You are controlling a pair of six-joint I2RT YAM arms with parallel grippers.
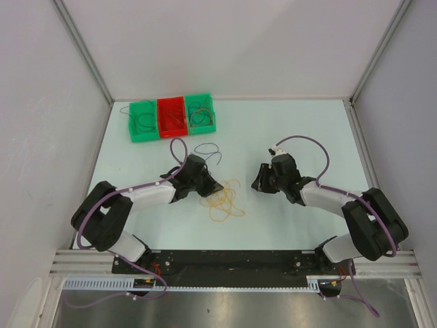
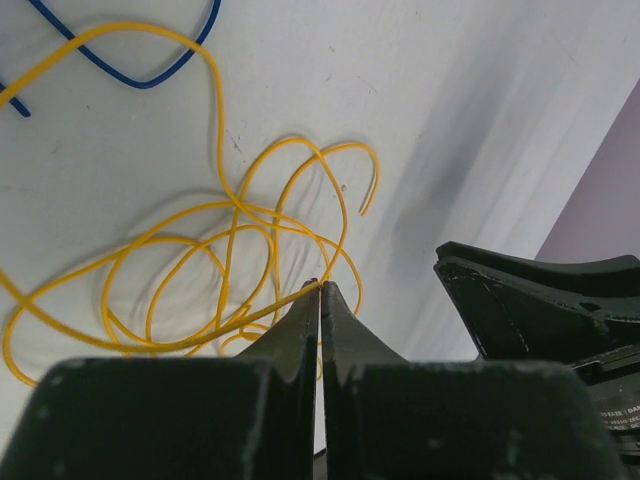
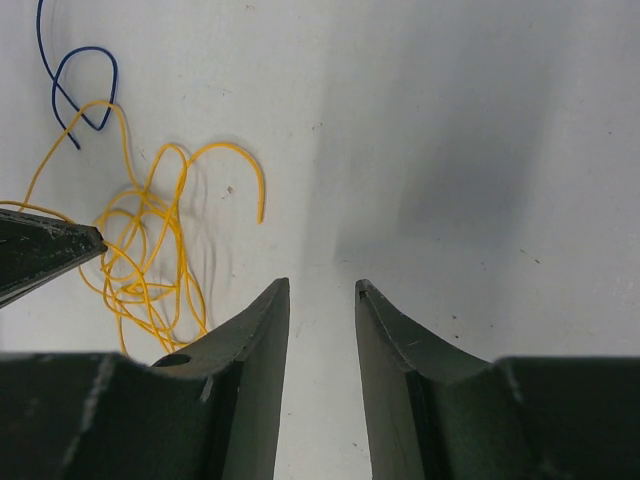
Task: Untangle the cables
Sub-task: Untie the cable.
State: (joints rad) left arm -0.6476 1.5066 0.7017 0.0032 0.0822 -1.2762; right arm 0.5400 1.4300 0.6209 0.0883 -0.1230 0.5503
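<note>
A loose tangle of yellow cables (image 1: pixel 225 203) lies on the pale table between the arms. It also shows in the left wrist view (image 2: pixel 232 212) and the right wrist view (image 3: pixel 133 284). My left gripper (image 1: pixel 218 186) is at the tangle's upper left edge, shut on one yellow strand at its tips (image 2: pixel 321 287). A thin blue cable (image 1: pixel 208 151) lies just beyond the tangle and shows in both wrist views (image 2: pixel 150 82) (image 3: pixel 86 49). My right gripper (image 1: pixel 257 183) is open and empty (image 3: pixel 322 288), right of the tangle, over bare table.
Three small bins, green (image 1: pixel 143 120), red (image 1: pixel 172 116) and green (image 1: pixel 201 113), stand in a row at the back left with thin cables in them. Enclosure walls ring the table. My right gripper's black body (image 2: pixel 545 300) shows close by in the left wrist view.
</note>
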